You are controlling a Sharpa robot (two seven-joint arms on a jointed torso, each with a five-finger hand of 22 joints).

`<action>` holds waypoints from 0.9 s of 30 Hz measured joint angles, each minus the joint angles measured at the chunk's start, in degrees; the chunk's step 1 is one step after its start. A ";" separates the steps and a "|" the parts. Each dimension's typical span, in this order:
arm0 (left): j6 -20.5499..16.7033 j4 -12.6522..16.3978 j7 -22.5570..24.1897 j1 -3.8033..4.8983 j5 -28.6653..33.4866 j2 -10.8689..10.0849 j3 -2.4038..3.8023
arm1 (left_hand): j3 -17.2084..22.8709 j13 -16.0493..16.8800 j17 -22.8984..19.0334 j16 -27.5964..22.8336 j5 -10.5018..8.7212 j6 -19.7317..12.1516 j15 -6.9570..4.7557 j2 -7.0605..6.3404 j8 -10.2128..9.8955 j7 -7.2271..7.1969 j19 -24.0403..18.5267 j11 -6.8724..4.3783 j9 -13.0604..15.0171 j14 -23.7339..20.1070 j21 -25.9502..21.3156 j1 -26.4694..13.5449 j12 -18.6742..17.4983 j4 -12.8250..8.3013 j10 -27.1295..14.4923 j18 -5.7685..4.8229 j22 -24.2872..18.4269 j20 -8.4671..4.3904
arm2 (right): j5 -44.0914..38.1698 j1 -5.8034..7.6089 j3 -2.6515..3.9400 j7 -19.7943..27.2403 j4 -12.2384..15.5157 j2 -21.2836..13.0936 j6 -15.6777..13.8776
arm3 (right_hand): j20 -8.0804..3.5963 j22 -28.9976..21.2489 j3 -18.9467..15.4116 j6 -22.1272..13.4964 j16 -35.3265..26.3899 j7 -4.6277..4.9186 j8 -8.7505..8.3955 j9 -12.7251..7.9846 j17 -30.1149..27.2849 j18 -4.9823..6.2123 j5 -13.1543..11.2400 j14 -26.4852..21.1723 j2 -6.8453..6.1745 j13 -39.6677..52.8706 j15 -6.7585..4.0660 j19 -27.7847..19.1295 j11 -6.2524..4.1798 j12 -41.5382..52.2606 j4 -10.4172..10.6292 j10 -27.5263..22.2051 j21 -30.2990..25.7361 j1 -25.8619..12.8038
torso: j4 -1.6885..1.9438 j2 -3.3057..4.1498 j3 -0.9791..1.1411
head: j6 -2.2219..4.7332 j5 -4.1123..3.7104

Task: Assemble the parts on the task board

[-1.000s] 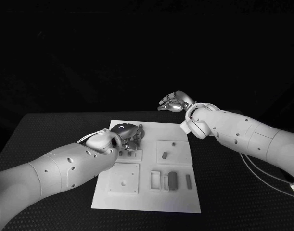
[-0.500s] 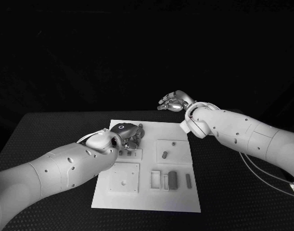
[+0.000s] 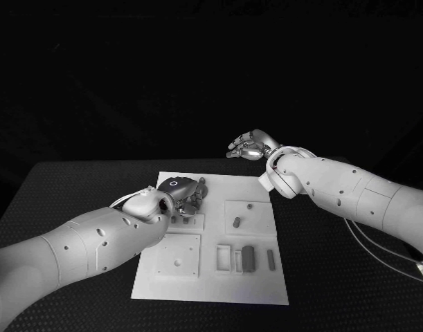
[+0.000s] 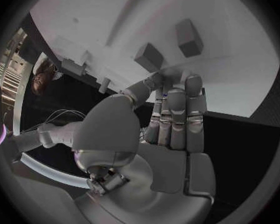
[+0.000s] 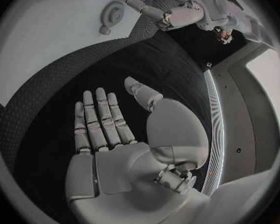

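The white task board (image 3: 256, 290) lies in the middle of the black table. My left hand (image 3: 185, 194) is low over its far left part, above a small square block. In the left wrist view its fingers (image 4: 177, 109) are curled and together, fingertips on the board (image 4: 239, 79) beside two grey blocks (image 4: 149, 56), with the thumb curved in to meet them. I cannot tell whether a part sits between them. My right hand (image 3: 251, 146) hangs raised beyond the board's far edge. In the right wrist view its palm (image 5: 118, 159) is bare and its fingers are apart.
A short peg (image 3: 237, 223) stands in a square plate right of centre. Pieces lie in slots near the front. A plate with a hole (image 3: 178, 257) lies front left. A gear-like piece (image 5: 113, 12) is on the board.
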 measured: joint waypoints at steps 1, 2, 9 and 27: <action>-0.18 0.03 0.05 -0.04 0.00 -0.04 -0.01 | 0.12 0.03 -0.08 0.14 0.00 0.28 -0.01 0.06 0.12 -0.09 0.03 -0.21 0.00 0.33 0.00 0.08 -0.12 0.12 0.22 -0.04 0.00 0.00 | 0.00 0.00 0.00 0.00 0.00 0.00 0.00 | 0.00 0.00 0.00 0.00 0.00 0.00 0.00 0.00 0.00 0.00 0.00 0.00 0.00 0.00 0.00 0.00 0.00 0.00 0.00 0.00 0.00 0.00 | 0.00 0.00 0.00 | 0.02 0.03; -0.36 0.07 0.10 -0.08 0.00 -0.09 -0.03 | 0.30 0.05 -0.13 0.22 0.00 0.37 -0.08 0.01 0.25 -0.14 0.18 -0.21 0.01 0.41 0.00 0.16 -0.16 0.09 0.25 -0.06 0.00 0.00 | 0.00 0.00 0.00 0.00 0.00 0.00 0.00 | 0.00 0.00 0.00 0.00 0.00 0.00 0.00 0.00 0.00 0.00 0.00 0.00 0.00 0.00 0.00 0.00 0.00 0.00 0.00 0.00 0.00 0.00 | 0.00 0.00 0.00 | 0.03 0.03; -1.42 0.56 0.49 -0.34 0.47 -0.50 -0.10 | 0.54 0.46 -0.32 0.22 -0.01 0.89 -0.26 0.00 0.33 -0.22 0.50 -0.31 0.22 0.65 0.33 0.30 -0.42 0.17 0.94 -0.35 -0.01 -0.30 | 0.02 0.00 0.00 0.01 -0.03 0.01 0.00 | 0.00 0.05 0.00 0.00 0.00 0.00 0.00 0.00 0.00 0.00 0.00 0.00 0.00 0.00 0.00 0.00 0.00 0.00 0.00 0.00 0.00 0.00 | 0.00 0.00 0.00 | 0.16 0.04; -2.54 1.83 1.24 -1.26 3.84 -2.10 2.54 | 0.54 0.45 -0.58 0.44 -0.14 1.32 -0.41 0.23 0.69 -0.32 0.80 -0.52 0.40 0.95 0.36 0.04 -0.34 0.17 1.15 -0.40 0.00 -0.41 | 0.04 -0.01 0.00 0.04 -0.06 -0.06 0.02 | 0.00 0.10 0.00 0.00 0.00 0.00 0.28 -0.05 0.04 0.00 0.00 0.00 0.00 0.00 0.00 0.00 0.00 0.00 0.00 0.00 -0.21 0.00 | 0.03 -0.03 -0.03 | 0.63 0.22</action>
